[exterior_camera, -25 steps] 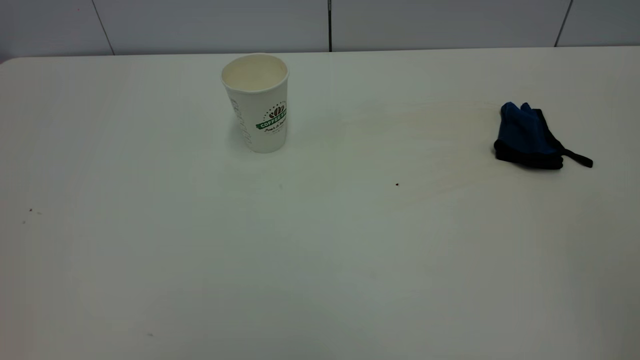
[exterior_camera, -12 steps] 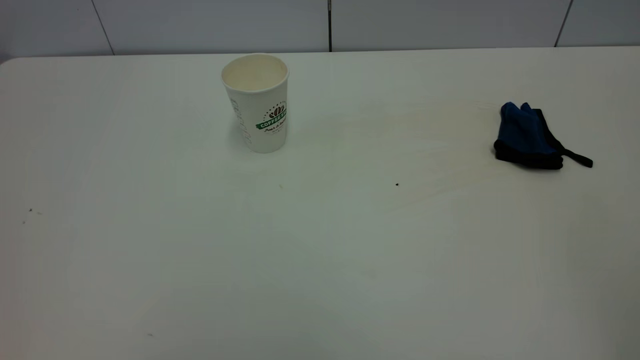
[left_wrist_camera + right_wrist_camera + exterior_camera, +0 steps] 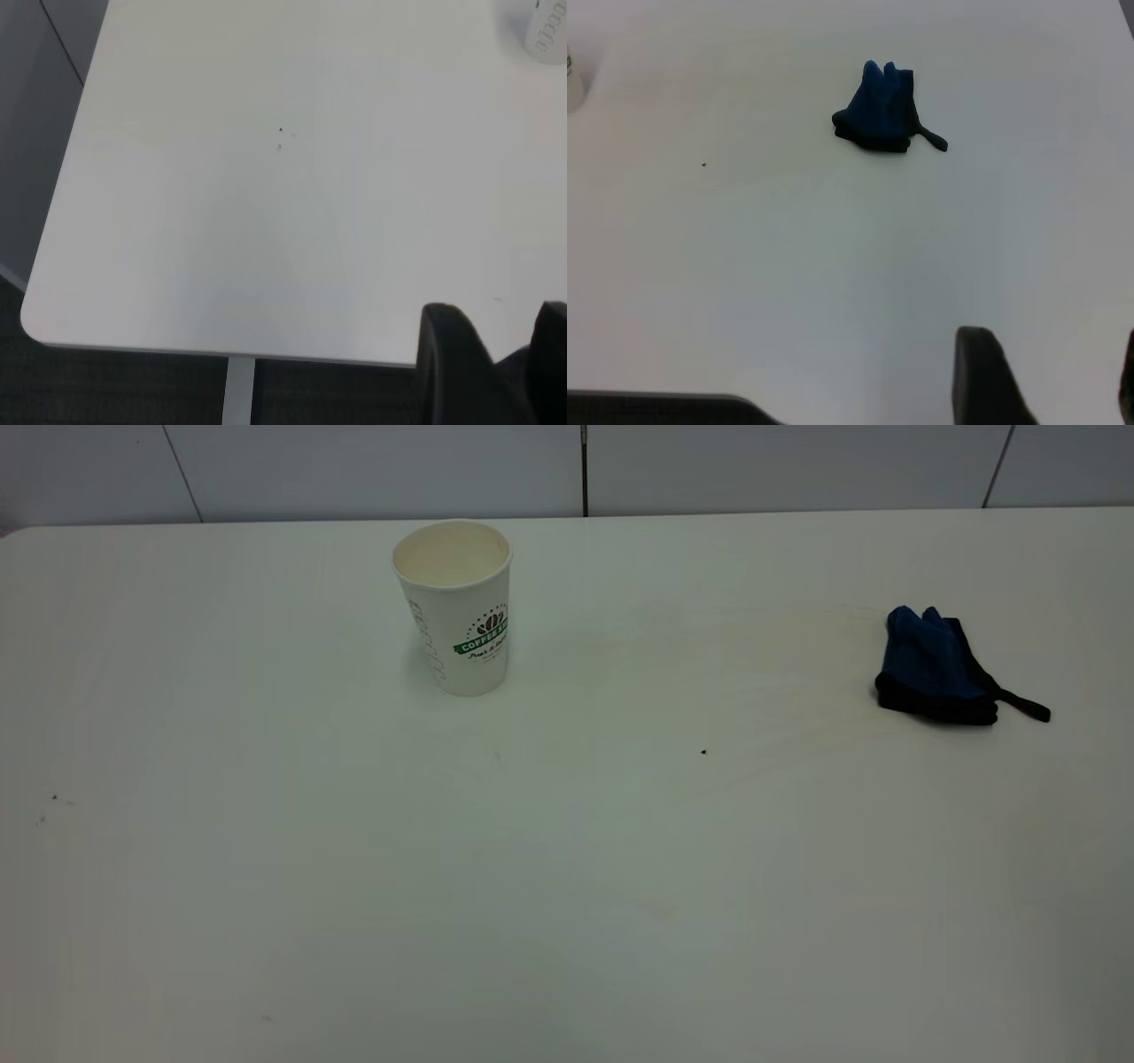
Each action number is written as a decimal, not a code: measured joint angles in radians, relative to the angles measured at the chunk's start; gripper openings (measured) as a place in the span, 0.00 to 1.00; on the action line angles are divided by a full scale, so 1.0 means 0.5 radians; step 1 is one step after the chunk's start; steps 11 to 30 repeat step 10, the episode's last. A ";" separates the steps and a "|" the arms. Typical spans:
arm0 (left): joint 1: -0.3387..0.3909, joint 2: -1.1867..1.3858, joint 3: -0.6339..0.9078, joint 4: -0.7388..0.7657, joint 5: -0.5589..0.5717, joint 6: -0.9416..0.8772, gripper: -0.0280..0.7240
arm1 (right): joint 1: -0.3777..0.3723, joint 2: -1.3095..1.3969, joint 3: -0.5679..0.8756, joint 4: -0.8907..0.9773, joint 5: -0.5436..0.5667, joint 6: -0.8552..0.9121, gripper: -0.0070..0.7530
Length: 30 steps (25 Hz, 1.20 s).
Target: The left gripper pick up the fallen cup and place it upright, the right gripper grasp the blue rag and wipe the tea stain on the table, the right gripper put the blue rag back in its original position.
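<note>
The cup (image 3: 455,607) stands upright on the worktop (image 3: 567,886); the blue rag (image 3: 935,669) lies well apart. The left tool (image 3: 493,354) and right tool (image 3: 1045,372) hover spread wide, empty.

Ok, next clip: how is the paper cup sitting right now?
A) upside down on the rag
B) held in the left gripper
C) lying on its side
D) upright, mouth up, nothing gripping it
D: the cup stands upright on the table with its open mouth up, apart from the blue rag, and no gripper touches it.
</note>
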<state>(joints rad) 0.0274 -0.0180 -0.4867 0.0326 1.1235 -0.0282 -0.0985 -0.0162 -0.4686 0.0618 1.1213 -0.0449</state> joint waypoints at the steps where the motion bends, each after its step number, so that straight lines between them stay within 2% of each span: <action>1: 0.000 0.000 0.000 0.000 0.000 0.000 0.36 | 0.000 0.000 0.000 0.000 0.000 0.000 0.51; 10: 0.000 0.000 0.000 0.000 0.000 0.000 0.36 | 0.000 0.000 0.000 0.000 0.000 0.000 0.33; 30: 0.000 0.000 0.000 0.000 0.000 0.000 0.36 | 0.000 0.000 0.000 0.000 0.000 0.000 0.33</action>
